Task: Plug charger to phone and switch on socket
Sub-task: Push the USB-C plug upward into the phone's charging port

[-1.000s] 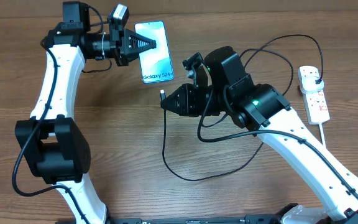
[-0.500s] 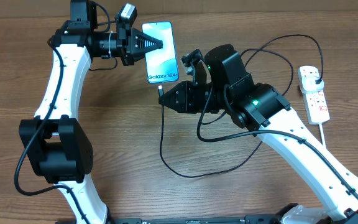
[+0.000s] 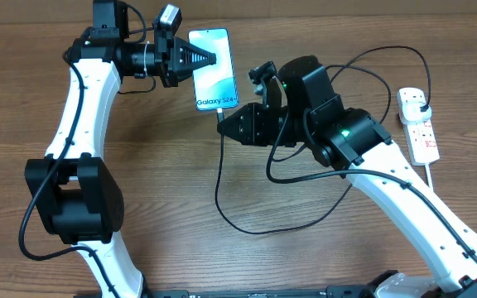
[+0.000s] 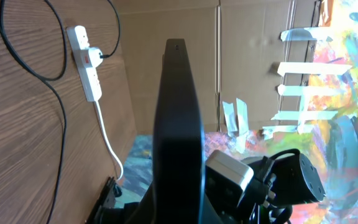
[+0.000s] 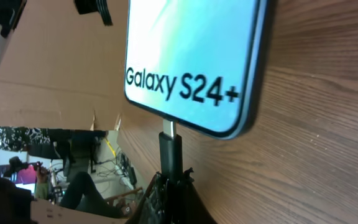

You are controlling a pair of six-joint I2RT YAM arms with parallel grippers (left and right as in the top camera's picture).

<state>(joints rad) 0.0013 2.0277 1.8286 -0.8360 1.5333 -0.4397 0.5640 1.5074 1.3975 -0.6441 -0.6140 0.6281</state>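
Note:
The phone, light blue screen reading "Galaxy S24+", is held off the table by my left gripper, which is shut on its edge; in the left wrist view the phone shows edge-on. My right gripper is shut on the connector end of the black charger cable. In the right wrist view the connector touches the phone's bottom edge at its port, metal tip partly showing. The cable loops over the table to its white plug, seated in the white power strip at the right.
The power strip's thick white cord runs toward the front right. It also shows in the left wrist view with a red switch. Cable loops lie on the wooden table between the arms. A cardboard wall stands behind the table.
The left gripper carried the phone to the right. The right gripper moved the connector up to the phone's bottom edge, which it now touches.

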